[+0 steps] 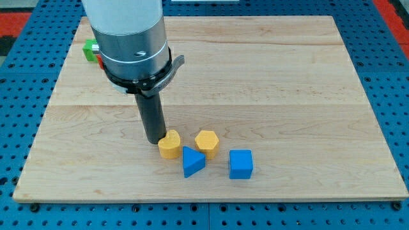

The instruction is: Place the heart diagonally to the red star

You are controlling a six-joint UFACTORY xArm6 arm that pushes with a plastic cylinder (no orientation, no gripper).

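At the lower middle of the counter (287, 83), my tip (155, 141) sits down on the wood, touching or just short of the upper-left edge of the yellow heart (169, 145). The tool is a bare rod — nothing to open or close, nothing held; it can only shove.

Outward from there: a yellow hexagon (207, 141) lies just to the view's right of the heart, a small gap between them. A blue triangular block (192, 161) sits just below and between the 2, close to the heart, contact not resolvable. A blue cube (241, 163) is further right, apart from the rest.

At the view's top left, well apart from this cluster, a green block (91, 49) shows beside the arm housing, with a sliver of red (100, 61) under it — probably the red star, but mostly hidden, shape not confirmable.

Judgement: task barely begun; heart is far from its target.

Risks:
- Tip is on the star-facing side of the heart, so a push from here would drive it toward the hexagon or triangle, away from the goal. Needs repositioning to the lower right.
- Heart's lobed outline may let it rotate off the tip.
- The arm hides the star — final diagonal placement is hard to verify.
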